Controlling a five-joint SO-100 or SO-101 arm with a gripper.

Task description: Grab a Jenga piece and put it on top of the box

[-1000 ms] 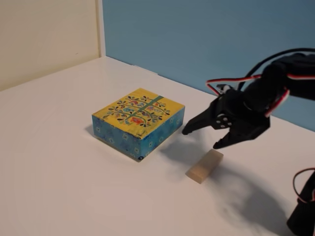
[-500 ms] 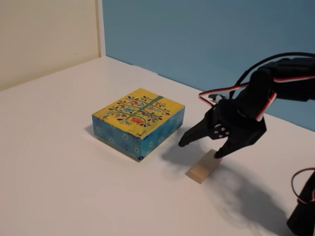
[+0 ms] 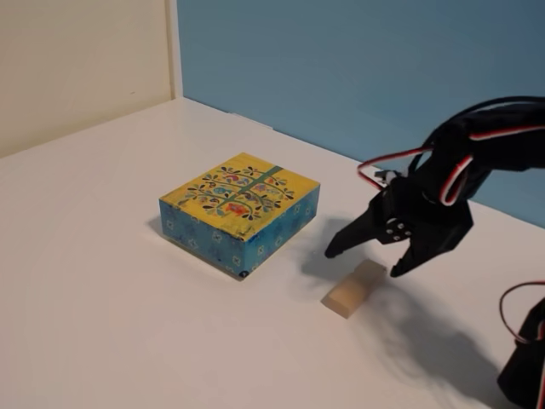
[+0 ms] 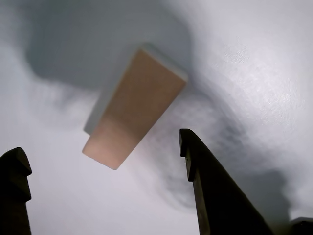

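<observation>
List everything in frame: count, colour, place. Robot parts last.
box: 1, yellow patterned lid, blue patterned sides; on the table, left of centre in the fixed view.
Jenga piece: 1, light tan wood; flat on the table, right of the box and apart from it, below the pincer.
table: 1, white; carries both.
back wall: blue panel, with a cream wall to its left.
arm: 1, black with red, white and black cables; enters from the right.
pincer: 1, black, open, fingers above the block, not touching it; the wrist view shows the block ahead, between the fingertips.
</observation>
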